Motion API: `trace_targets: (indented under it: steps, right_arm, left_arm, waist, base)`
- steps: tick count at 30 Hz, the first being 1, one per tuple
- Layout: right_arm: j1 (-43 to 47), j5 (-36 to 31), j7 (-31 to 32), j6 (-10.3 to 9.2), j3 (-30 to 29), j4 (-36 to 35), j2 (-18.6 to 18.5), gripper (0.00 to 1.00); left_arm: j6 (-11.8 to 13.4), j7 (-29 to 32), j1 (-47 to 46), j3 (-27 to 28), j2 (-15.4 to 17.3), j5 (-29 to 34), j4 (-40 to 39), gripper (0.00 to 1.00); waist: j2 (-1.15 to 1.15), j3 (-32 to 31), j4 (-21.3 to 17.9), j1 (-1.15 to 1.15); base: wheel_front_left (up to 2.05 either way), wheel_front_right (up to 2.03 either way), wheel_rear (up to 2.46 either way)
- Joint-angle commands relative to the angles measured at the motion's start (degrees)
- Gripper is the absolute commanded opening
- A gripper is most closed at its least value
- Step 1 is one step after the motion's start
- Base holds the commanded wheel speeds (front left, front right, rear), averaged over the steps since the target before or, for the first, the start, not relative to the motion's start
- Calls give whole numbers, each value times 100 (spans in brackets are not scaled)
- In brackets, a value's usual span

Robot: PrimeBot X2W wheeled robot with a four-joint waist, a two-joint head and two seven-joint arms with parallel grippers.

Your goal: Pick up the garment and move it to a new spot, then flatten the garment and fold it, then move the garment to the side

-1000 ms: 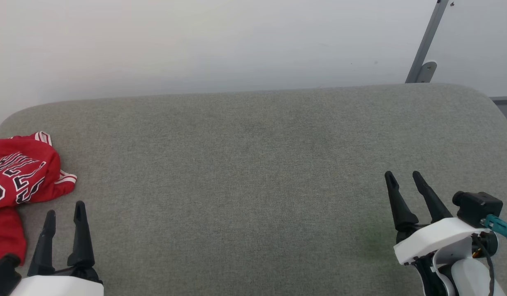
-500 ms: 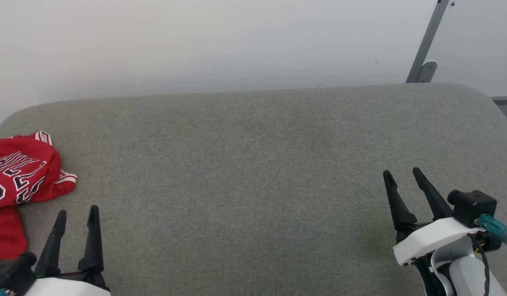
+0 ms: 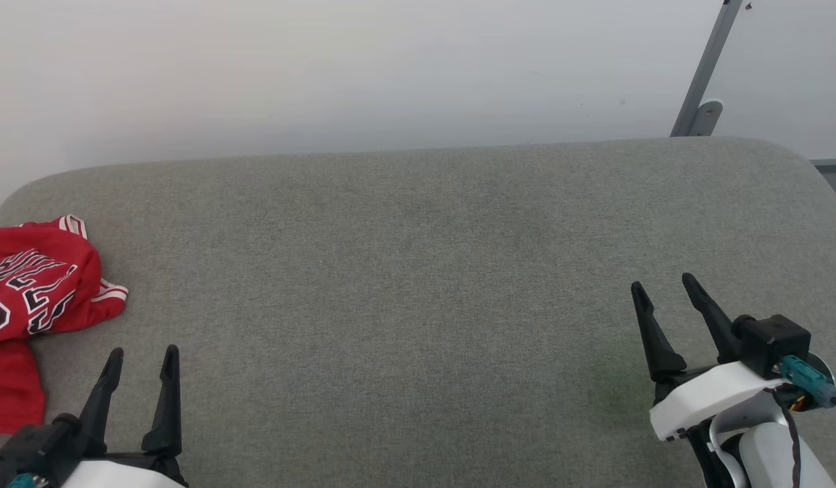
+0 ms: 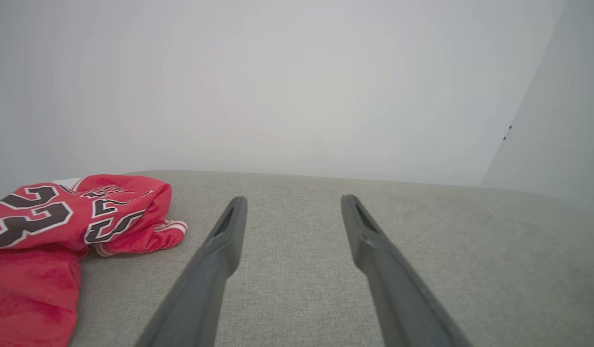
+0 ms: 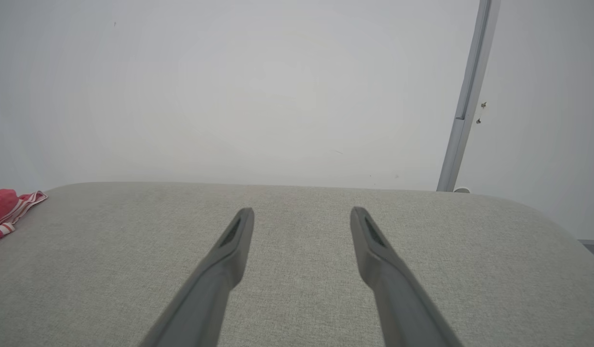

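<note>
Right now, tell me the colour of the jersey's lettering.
Black with white outlines, on the red jersey; clearest in the left wrist view.

text: "23", black with white outline | on: red garment (image 4: 60,226), bunched at the left edge of the grey surface (image 4: 297,270) | second word beside it: black, white-outlined letters; broken by folds; cannot be read whole | head view: same lettering, same way up
</note>
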Motion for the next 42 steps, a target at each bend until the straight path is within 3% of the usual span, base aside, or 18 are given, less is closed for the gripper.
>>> trace_targets:
  steps: [1, 23, 32, 42]
  right_arm:
    - [-36, -41, -43, -2, 1, -15, -7, 100]
    - [133, -172, -84, -2, -298, -105, 133, 100]
    - [82, -72, 8, -2, 40, -153, 85, 100]
    - [-76, 123, 85, -2, 558, -199, 2, 100]
  left_arm:
    - [-19, -40, -59, -8, 30, 79, 9, 100]
    - [-20, -39, -120, 80, 32, -85, 66, 100]
    - [64, -36, -157, 458, -49, -21, 125, 100]
    - [134, -36, 4, 855, -252, 15, 80, 100]
  waist:
    - [0, 2, 2, 0]
    - [0, 6, 147, 0]
    - [0, -97, 648, 0]
    - [0, -267, 1483, 0]
  base:
    - [0, 0, 0]
    - [0, 0, 0]
    - [0, 0, 0]
    - [0, 0, 0]
